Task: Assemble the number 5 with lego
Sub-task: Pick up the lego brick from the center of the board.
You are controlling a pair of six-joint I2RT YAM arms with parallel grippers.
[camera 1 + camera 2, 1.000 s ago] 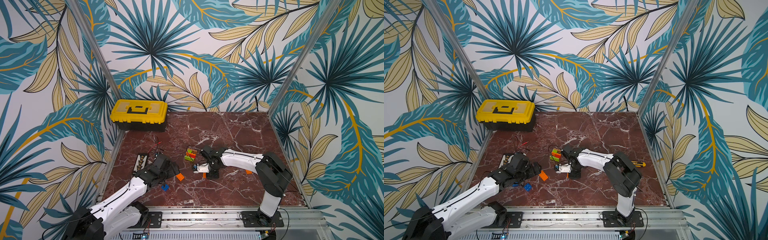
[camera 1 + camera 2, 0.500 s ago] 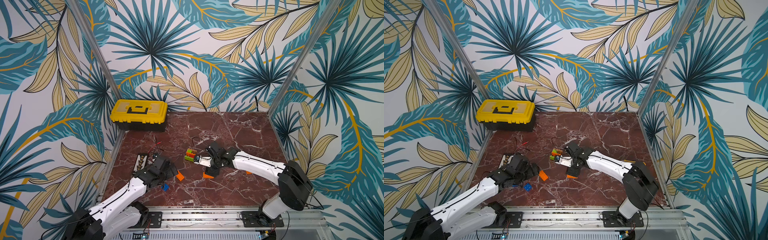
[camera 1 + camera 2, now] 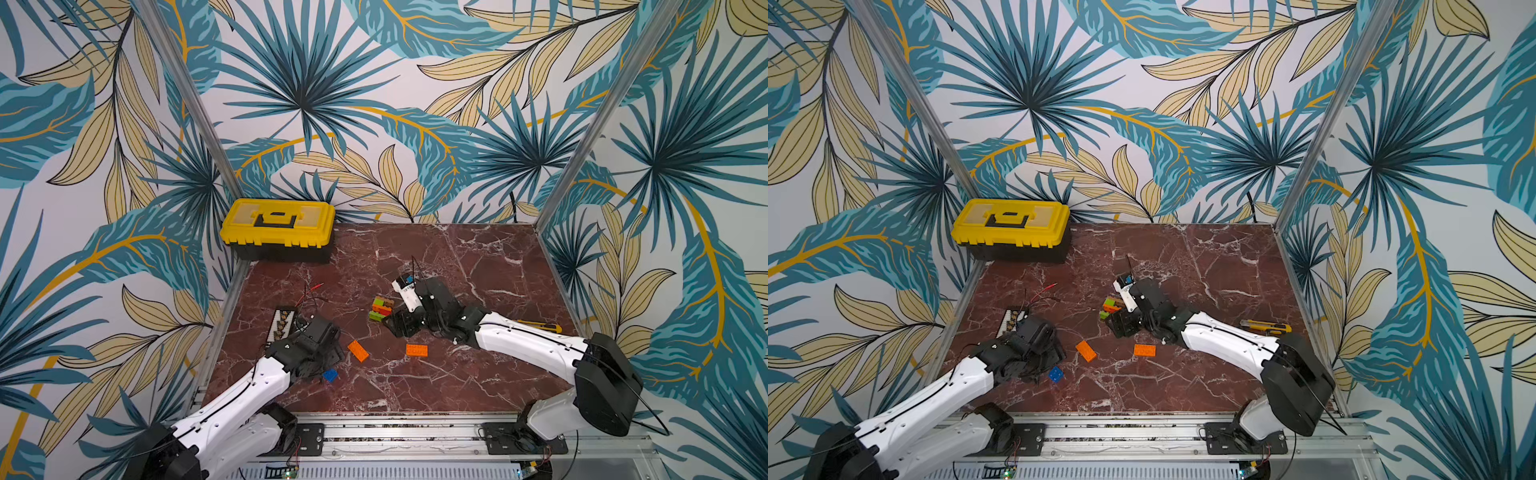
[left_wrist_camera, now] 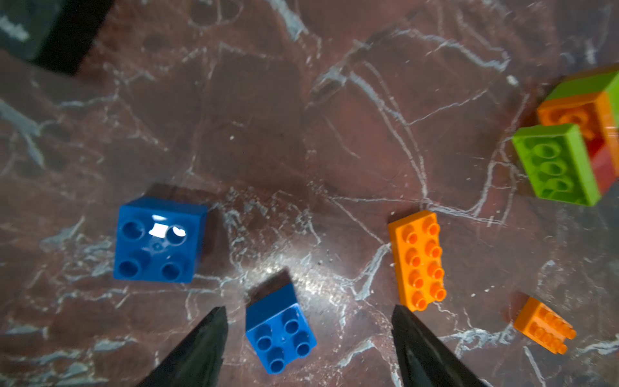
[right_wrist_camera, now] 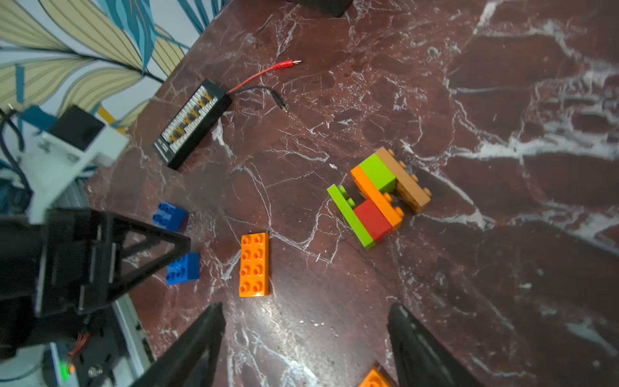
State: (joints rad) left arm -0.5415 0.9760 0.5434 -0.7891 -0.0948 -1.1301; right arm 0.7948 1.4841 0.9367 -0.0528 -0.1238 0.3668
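Observation:
My left gripper (image 4: 308, 310) stands open over a small blue lego brick (image 4: 280, 335), which lies on the table between the fingers and touches neither. A second blue brick (image 4: 159, 239) lies just beyond. Two oblong orange bricks (image 3: 358, 350) (image 3: 417, 350) lie loose mid-table. The joined green, orange, red and tan cluster of the number 5 (image 5: 378, 196) lies on its side further back. My right gripper (image 5: 305, 306) is open and holds nothing, hovering between that cluster and the nearer orange brick (image 5: 375, 378). In both top views it sits beside the cluster (image 3: 1111, 306).
A yellow toolbox (image 3: 278, 228) stands at the back left corner. A black strip with yellow marks (image 5: 192, 124) and its red and black leads lies by the left edge. A yellow utility knife (image 3: 540, 326) lies near the right edge, behind my right arm.
My right gripper opened, left an orange brick on the table and drew back toward the cluster. My left gripper stayed over the blue brick, its jaws a little narrower.

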